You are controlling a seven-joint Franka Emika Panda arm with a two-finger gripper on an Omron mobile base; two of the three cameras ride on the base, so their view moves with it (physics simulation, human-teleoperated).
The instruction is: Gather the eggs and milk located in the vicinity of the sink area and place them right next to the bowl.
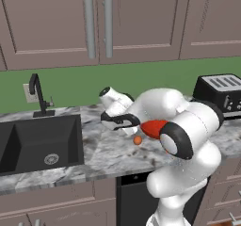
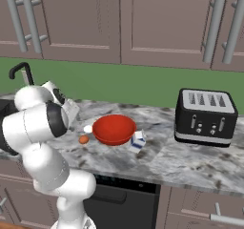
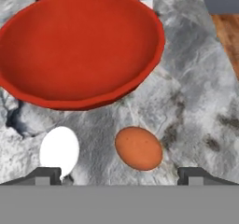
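Small oval white egg (image 3: 59, 149) and small oval orange-brown egg (image 3: 138, 148), just beyond wide-parted gripper (image 3: 120, 176): probably light, slick, fragile, so pinch softly across the middles.

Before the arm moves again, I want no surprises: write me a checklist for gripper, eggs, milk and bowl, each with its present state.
1. Two-finger gripper open and empty: ok.
2. Small oval white egg on the counter beside the large round red bowl: ok.
3. Small oval orange-brown egg on the counter near the bowl: ok.
4. White milk carton with blue markings right next to the bowl: ok.
5. Red bowl upright: ok.
6. Bowl's inside dry: cannot tell.
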